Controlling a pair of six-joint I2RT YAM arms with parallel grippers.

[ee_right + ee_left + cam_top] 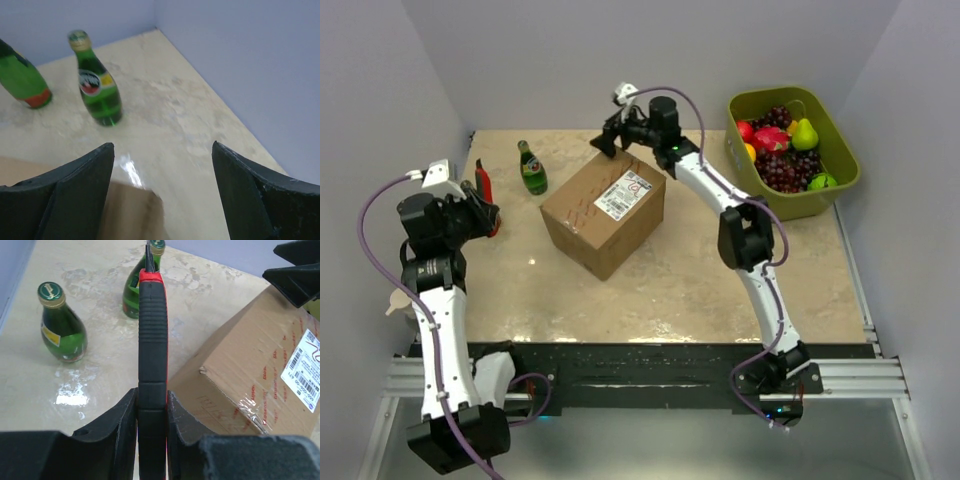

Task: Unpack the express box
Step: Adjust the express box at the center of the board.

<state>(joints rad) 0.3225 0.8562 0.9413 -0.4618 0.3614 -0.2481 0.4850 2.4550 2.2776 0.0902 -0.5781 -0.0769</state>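
The express box [590,225] is a brown carton with a white label [625,195], standing mid-table at an angle; its flaps are shut and taped. My left gripper [483,212] is at the box's left and is shut on a red-and-black utility knife [482,183]. In the left wrist view the gripper [152,392] clamps the knife handle [152,340], with the box [250,385] to the right. My right gripper [611,140] is open and empty above the box's far corner. The right wrist view shows its jaws [162,147] wide apart over that blurred corner [130,210].
A green glass bottle [531,168] stands left of the box; the wrist views show a second one [134,290] beside it [20,75]. An olive-green tub [840,185] of fruit sits at the back right. Walls close in behind and on both sides.
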